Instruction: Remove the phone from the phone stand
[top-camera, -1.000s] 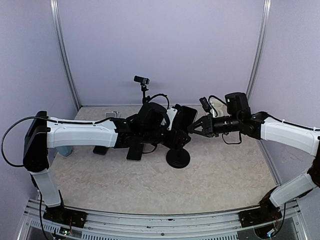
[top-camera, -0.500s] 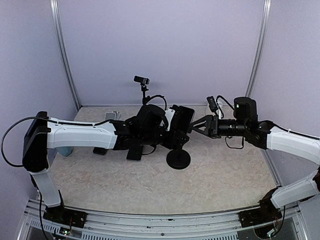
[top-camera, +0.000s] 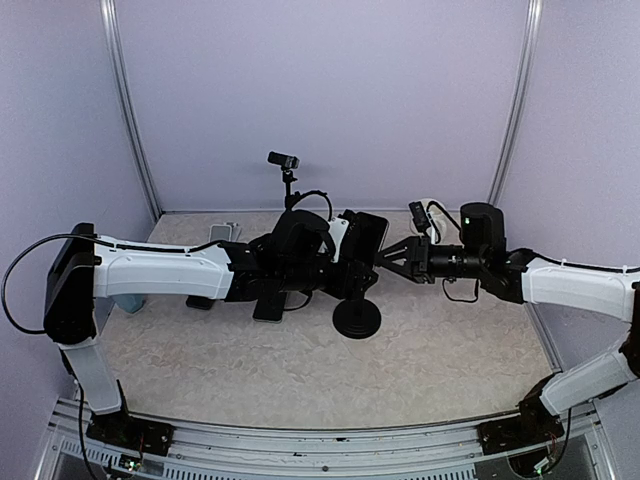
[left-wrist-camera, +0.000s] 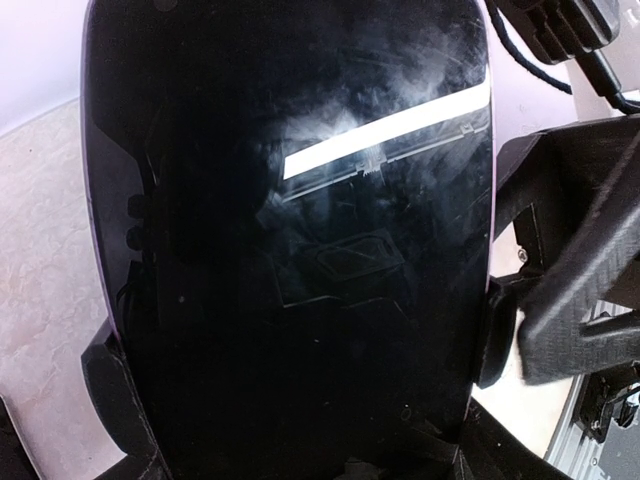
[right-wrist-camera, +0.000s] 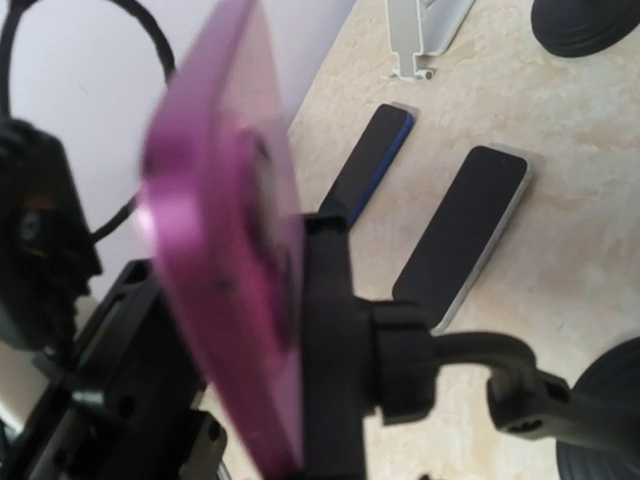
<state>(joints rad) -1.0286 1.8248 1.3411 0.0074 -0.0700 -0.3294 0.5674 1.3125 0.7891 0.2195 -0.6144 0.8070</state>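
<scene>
The phone (top-camera: 366, 238) sits in the clamp of a black phone stand whose round base (top-camera: 356, 318) rests on the table. Its dark screen (left-wrist-camera: 290, 250) fills the left wrist view, and its purple back (right-wrist-camera: 225, 270) shows in the right wrist view against the black clamp (right-wrist-camera: 335, 350). My left gripper (top-camera: 345, 268) is at the phone, with dark fingers (left-wrist-camera: 495, 330) pressed on its side edges. My right gripper (top-camera: 392, 258) is open, its tips just right of the phone and behind the clamp. It also shows in the left wrist view (left-wrist-camera: 575, 270).
Two other phones (right-wrist-camera: 462, 230) (right-wrist-camera: 368, 165) lie flat on the table to the left of the stand. A white stand (top-camera: 225, 231) and a small camera on a tripod (top-camera: 285, 162) are at the back. Walls close the sides.
My right gripper drew back to the right, then came in again toward the back of the phone, still open. The left arm and the phone have stayed put.
</scene>
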